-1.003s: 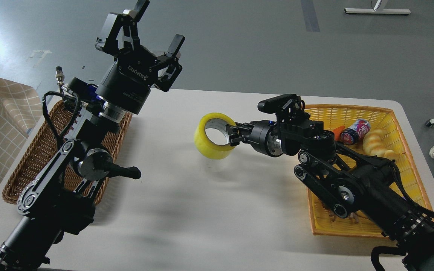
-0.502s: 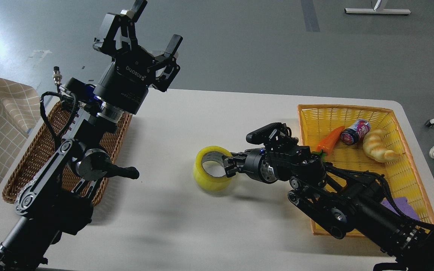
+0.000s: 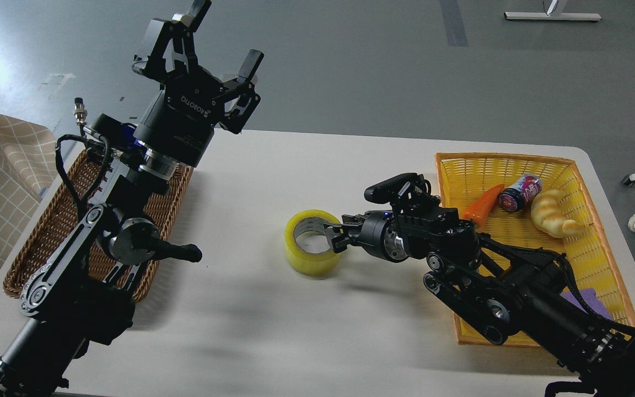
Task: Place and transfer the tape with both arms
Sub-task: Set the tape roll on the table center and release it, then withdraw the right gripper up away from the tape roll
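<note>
Place step: tape [image 3: 311, 242] sits on the counter [image 3: 251, 309] mid-way, right tool [image 3: 333, 236] at its near wall.
Whether that tool clamps the wall, cannot tell; next, release and retreat. Farther off, left tool [image 3: 215, 33] raised, fingers apart, empty.

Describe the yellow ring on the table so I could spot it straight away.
Look at the white table, between the brown wicker basket and the yellow basket. Near the middle sits the tape, a translucent yellow ring with a pale core, touched by the right end effector.
</note>
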Available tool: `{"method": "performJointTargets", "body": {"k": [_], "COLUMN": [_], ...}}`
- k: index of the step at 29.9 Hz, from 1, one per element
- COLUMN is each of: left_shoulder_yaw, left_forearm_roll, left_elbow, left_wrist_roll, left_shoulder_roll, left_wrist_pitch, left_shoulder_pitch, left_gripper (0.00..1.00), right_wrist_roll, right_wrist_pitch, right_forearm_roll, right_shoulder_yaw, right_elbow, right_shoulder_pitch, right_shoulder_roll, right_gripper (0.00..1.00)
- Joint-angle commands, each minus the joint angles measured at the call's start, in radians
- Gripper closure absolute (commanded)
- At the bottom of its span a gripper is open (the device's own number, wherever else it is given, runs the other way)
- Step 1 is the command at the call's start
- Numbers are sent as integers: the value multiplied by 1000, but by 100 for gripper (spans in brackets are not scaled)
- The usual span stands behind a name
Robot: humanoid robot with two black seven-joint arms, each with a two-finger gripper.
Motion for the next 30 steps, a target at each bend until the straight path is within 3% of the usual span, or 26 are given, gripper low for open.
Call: {"method": "performJointTargets", "body": {"k": [1, 9, 15, 19, 26, 30], "left_shoulder_yaw": [0, 2, 3, 5, 5, 6], "left_forearm_roll": [0, 0, 0, 2, 3, 3], "left_elbow": [0, 2, 6, 12, 17, 17], "left_wrist_roll": [0, 0, 0, 1, 1, 0], "left_shoulder_roll": [0, 0, 14, 43, 77, 77], "left_wrist_pitch": [-1, -1, -1, -1, -7, -10], "left_shoulder_pitch": [1, 1, 1, -1, -1, -4], "left_gripper": [2, 2, 2, 2, 2, 2], "right_wrist_roll": [0, -2, 9, 9, 17, 28], "right_wrist_pitch": [0, 0, -24, -15, 0, 0], "right_forearm_roll": [0, 0, 51, 355, 898, 1149], "right_shoulder_yaw": [30, 122, 240, 327, 342, 463], "right_elbow": [0, 31, 156, 319, 446, 466], "right_shoulder_pitch": [-11, 0, -43, -117, -140, -204], "right_shoulder_roll": [0, 0, -2, -135, -357, -370], "right_gripper": [2, 1, 0, 0, 0, 0]}}
